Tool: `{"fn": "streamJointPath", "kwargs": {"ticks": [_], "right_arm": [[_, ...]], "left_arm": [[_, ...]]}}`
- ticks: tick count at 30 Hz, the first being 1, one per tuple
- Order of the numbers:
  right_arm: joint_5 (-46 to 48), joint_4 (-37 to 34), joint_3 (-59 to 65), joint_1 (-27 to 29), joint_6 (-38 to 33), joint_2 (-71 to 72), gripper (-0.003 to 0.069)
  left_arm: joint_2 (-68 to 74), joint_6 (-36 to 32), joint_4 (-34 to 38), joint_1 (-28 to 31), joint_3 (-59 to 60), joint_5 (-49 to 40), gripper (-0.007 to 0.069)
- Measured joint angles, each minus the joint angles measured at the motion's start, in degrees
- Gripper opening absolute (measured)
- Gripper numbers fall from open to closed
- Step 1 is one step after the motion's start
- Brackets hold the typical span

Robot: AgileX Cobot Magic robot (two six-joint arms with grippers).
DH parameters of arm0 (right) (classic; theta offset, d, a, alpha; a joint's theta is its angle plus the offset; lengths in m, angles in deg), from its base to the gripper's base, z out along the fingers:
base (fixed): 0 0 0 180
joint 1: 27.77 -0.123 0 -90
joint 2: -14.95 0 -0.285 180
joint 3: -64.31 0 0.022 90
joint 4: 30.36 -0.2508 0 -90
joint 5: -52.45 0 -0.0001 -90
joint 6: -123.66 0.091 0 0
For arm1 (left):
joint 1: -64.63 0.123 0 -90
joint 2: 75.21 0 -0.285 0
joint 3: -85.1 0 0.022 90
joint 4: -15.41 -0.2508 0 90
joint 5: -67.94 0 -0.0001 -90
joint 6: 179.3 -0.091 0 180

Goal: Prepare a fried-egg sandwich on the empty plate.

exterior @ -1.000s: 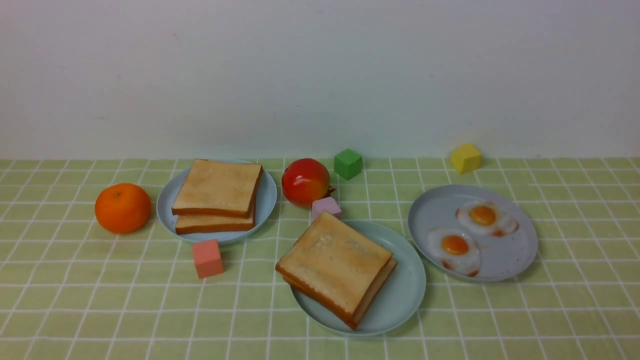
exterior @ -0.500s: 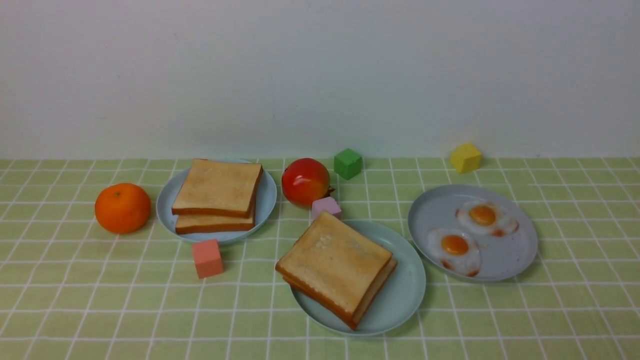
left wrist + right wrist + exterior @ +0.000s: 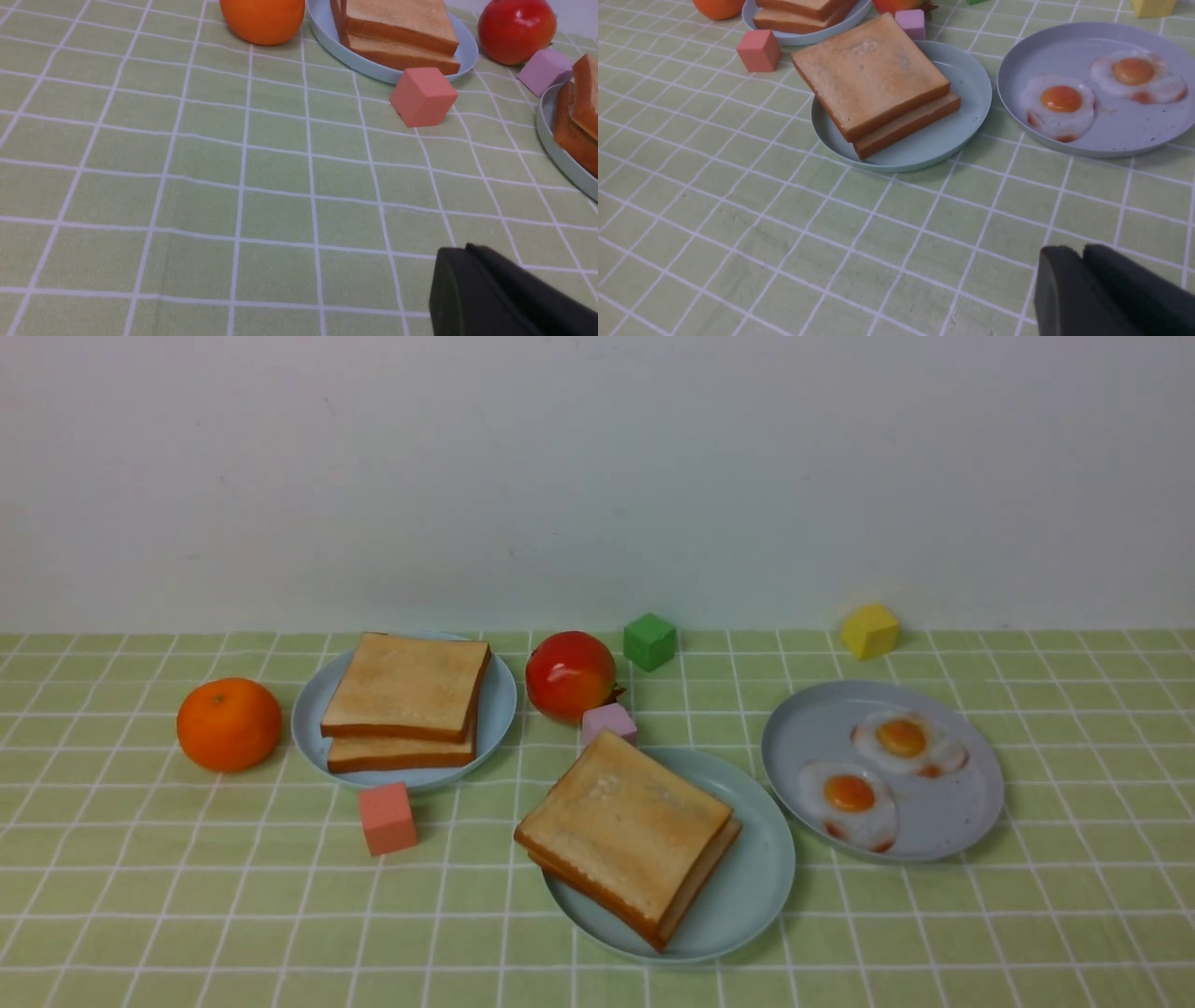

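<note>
The pale mint plate sits at the centre front of the checked cloth. Two toast slices lie stacked on it, the top one slightly askew. No egg shows between them in the front view or on the stack in the right wrist view. Neither arm appears in the front view. My left gripper is shut and empty, low over bare cloth short of the salmon cube. My right gripper has its fingers together, holds nothing, and hovers over cloth near the mint plate.
A greyish-blue plate on the right holds two fried eggs. A light-blue plate at the left back carries two more toast slices. Around them lie an orange, a red fruit, and lilac, green and yellow cubes.
</note>
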Motion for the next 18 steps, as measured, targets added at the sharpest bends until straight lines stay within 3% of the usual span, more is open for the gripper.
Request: {"fn": "streamJointPath", "kwargs": {"ticks": [7, 12, 18], "right_arm": [[0.0, 0.0, 0.0, 0.0, 0.0, 0.0, 0.0092], [-0.1, 8.3, 0.0, 0.8, 0.0, 0.1, 0.0097], [0.1, 9.8, 0.0, 11.3, 3.8, 1.6, 0.0103]], "left_arm": [[0.0, 0.0, 0.0, 0.0, 0.0, 0.0, 0.0005], [0.0, 0.0, 0.1, 0.0, 0.0, 0.0, 0.0011], [0.0, 0.0, 0.1, 0.0, 0.0, 0.0, 0.0017]]}}
